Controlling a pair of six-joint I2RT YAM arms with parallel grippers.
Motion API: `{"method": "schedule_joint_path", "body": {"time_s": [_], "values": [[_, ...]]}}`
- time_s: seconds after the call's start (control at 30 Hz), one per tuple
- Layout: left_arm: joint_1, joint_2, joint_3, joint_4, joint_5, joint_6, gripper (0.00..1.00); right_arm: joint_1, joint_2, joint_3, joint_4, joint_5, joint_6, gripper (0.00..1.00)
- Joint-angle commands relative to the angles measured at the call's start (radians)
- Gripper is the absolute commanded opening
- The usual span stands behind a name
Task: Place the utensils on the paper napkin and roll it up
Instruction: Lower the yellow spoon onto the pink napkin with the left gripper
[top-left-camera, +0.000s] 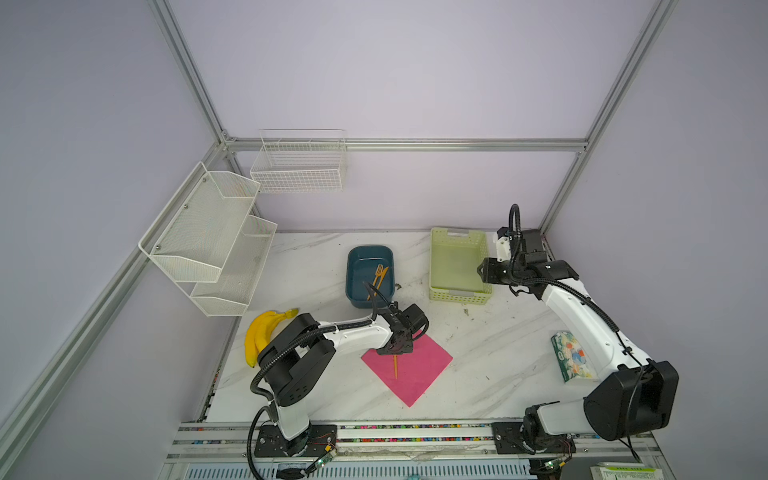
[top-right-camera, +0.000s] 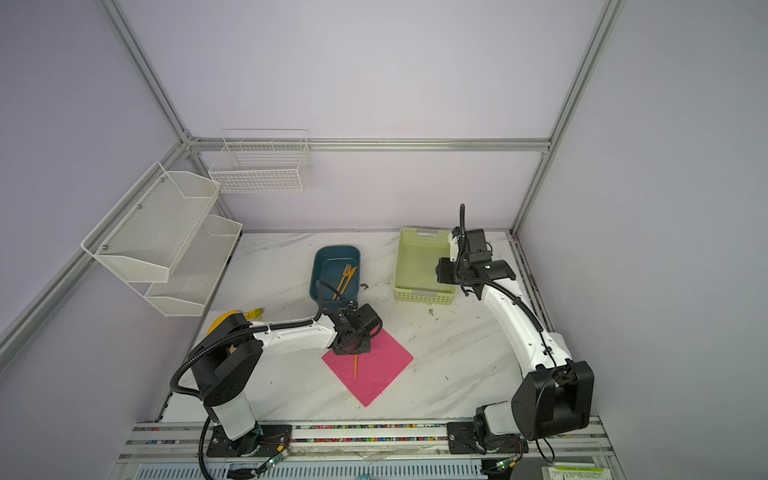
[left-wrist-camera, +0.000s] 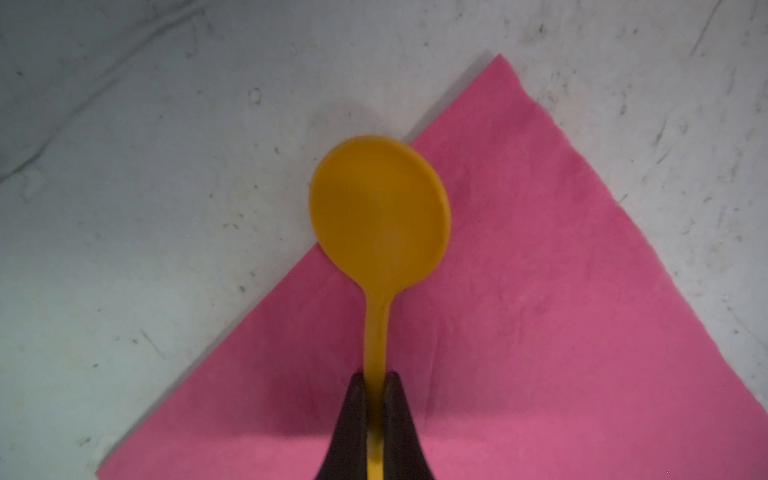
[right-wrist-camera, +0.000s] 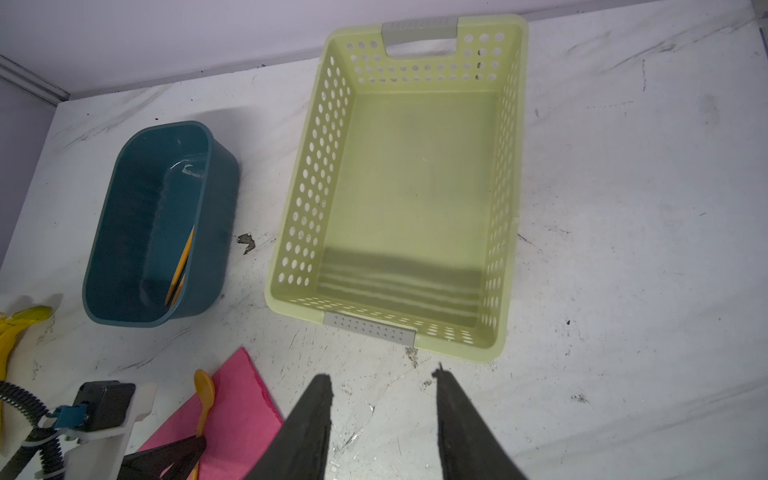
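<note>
The pink paper napkin (top-left-camera: 419, 370) (top-right-camera: 380, 365) lies flat as a diamond in the middle of the table. My left gripper (left-wrist-camera: 376, 376) (top-left-camera: 395, 347) is shut on the handle of the orange spoon (left-wrist-camera: 380, 208) (top-left-camera: 395, 368). The spoon is low over the napkin (left-wrist-camera: 540, 332), its round bowl reaching past the napkin's edge over the table. The other utensils, an orange fork and knife (top-left-camera: 379, 276) (right-wrist-camera: 180, 266), lie in the blue tub (top-left-camera: 353, 266) behind the napkin. My right gripper (right-wrist-camera: 384, 378) (top-left-camera: 483, 270) hangs open and empty by the green basket.
A pale green perforated basket (top-left-camera: 460, 296) (right-wrist-camera: 307, 178) stands at the back right. A yellow banana (top-left-camera: 259, 332) lies at the left behind my left arm. A patterned tissue packet (top-left-camera: 571, 359) sits at the right. White mesh racks (top-left-camera: 208, 241) hang on the left wall.
</note>
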Motion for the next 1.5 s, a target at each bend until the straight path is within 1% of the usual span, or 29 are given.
{"method": "schedule_joint_path", "body": {"time_s": [0.0, 0.33, 0.4, 0.53, 0.7, 0.97, 1.13, 1.33, 1.47], "values": [[0.004, 0.006, 0.076, 0.011, 0.008, 0.006, 0.0, 0.005, -0.002, 0.009, -0.018, 0.012, -0.018, 0.44], [0.003, 0.006, 0.077, 0.022, 0.023, 0.003, 0.03, 0.005, -0.002, 0.01, -0.019, 0.015, -0.02, 0.45], [0.003, 0.006, 0.074, 0.025, 0.026, 0.0, 0.06, 0.005, -0.004, 0.011, -0.019, 0.018, -0.021, 0.44], [0.004, 0.006, 0.072, 0.024, 0.03, 0.0, 0.09, 0.005, -0.004, 0.009, -0.019, 0.02, -0.021, 0.45], [0.003, 0.003, 0.072, 0.023, 0.031, 0.003, 0.15, 0.006, -0.003, 0.013, -0.018, 0.021, -0.021, 0.45], [0.002, 0.001, 0.083, 0.016, 0.031, 0.006, 0.18, 0.006, -0.007, 0.012, -0.019, 0.024, -0.021, 0.45], [0.002, -0.009, 0.085, 0.007, 0.026, 0.006, 0.25, 0.005, -0.007, 0.013, -0.018, 0.023, -0.02, 0.45], [0.001, -0.024, 0.108, -0.027, 0.018, 0.008, 0.27, 0.006, -0.006, 0.016, -0.019, 0.02, -0.021, 0.45], [0.001, -0.059, 0.122, -0.054, 0.002, 0.014, 0.27, 0.006, -0.007, 0.016, -0.019, 0.02, -0.021, 0.45]]}}
